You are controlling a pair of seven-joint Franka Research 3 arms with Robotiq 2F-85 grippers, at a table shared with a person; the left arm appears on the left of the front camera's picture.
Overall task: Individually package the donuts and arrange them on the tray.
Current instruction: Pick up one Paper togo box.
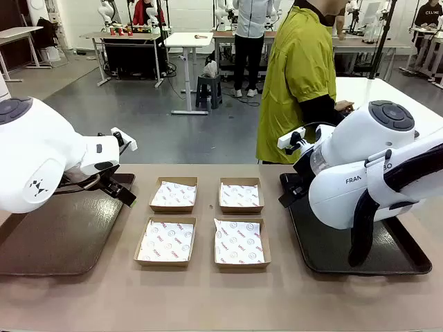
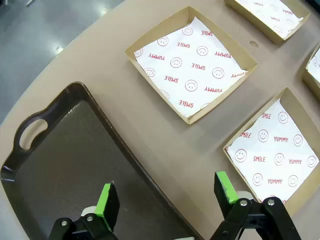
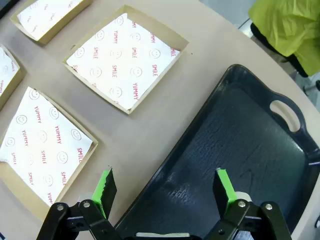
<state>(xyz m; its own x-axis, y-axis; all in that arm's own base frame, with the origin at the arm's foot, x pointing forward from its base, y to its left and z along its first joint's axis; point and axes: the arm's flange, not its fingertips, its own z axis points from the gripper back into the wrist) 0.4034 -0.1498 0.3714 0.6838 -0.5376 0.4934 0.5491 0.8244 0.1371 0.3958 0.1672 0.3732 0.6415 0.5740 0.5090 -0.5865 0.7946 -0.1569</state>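
Up close, left gripper (image 2: 165,194) and right gripper (image 3: 164,186) gape over dark trays (image 2: 65,150) (image 3: 250,140)

Red "SMILE" and "YUMMY" are repeating, with smiley faces, all over the paper liners (image 2: 195,65); "FRAN" is showing on the right arm (image 1: 357,181).

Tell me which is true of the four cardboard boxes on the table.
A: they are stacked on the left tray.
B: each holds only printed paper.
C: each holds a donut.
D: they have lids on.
B: the four cardboard boxes lie open, side by side on the table, with just smiley-printed paper lining each one.
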